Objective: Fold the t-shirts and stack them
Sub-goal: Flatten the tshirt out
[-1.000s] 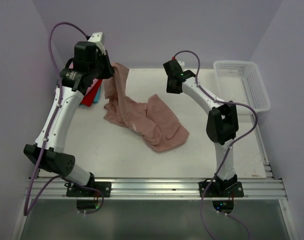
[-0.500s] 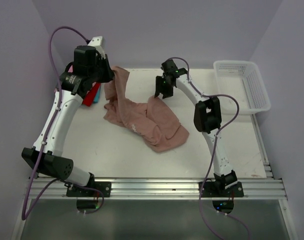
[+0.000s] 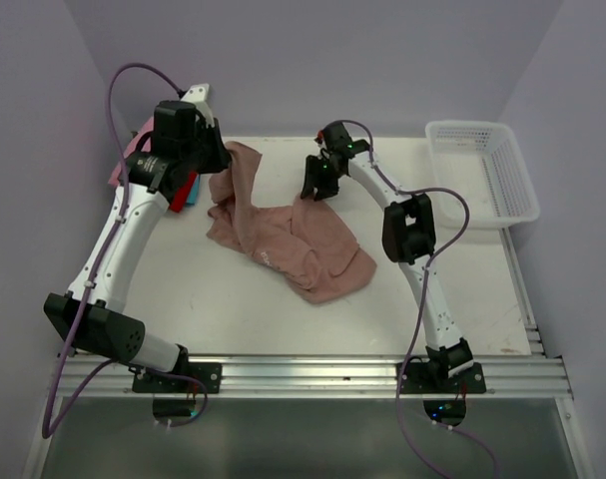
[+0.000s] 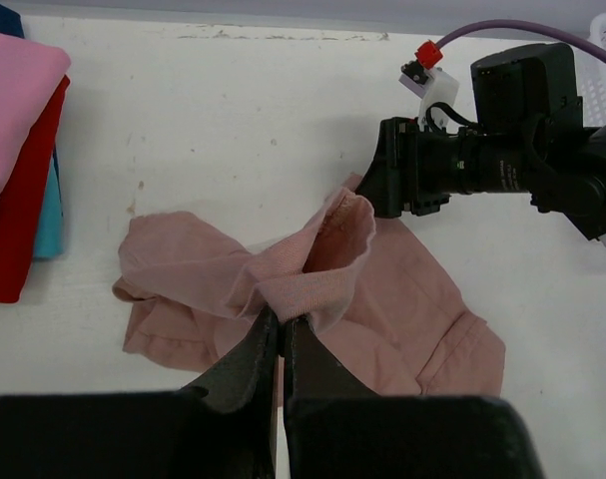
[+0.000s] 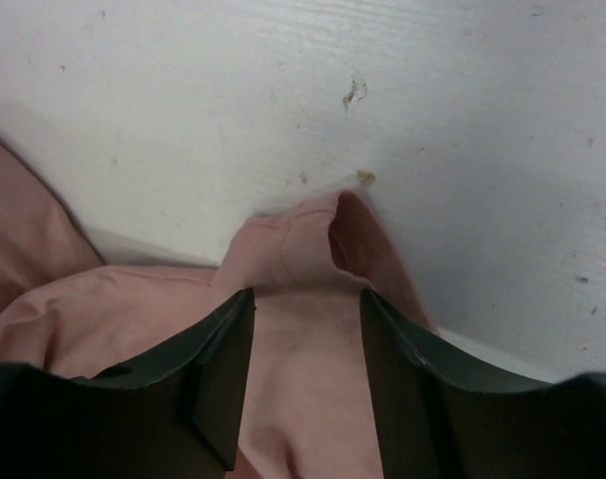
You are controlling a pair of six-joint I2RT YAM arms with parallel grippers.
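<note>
A crumpled dusty-pink t-shirt (image 3: 293, 239) lies mid-table. My left gripper (image 3: 215, 160) is shut on a fold of the shirt (image 4: 303, 284) and holds its left part lifted off the table. My right gripper (image 3: 317, 188) is open and low over the shirt's far right corner; a cloth edge (image 5: 312, 249) lies between its fingers (image 5: 223, 359). A stack of folded shirts, bright pink, red and blue (image 4: 18, 150), lies at the far left, and it also shows in the top view (image 3: 183, 190) behind my left arm.
A white plastic lattice basket (image 3: 482, 170) stands at the far right of the table. Purple walls close in the left, back and right sides. The table front (image 3: 213, 309) is bare white surface.
My right gripper has swung left and down to the shirt's far right corner. My left gripper has kept its hold on the cloth and shifted slightly.
</note>
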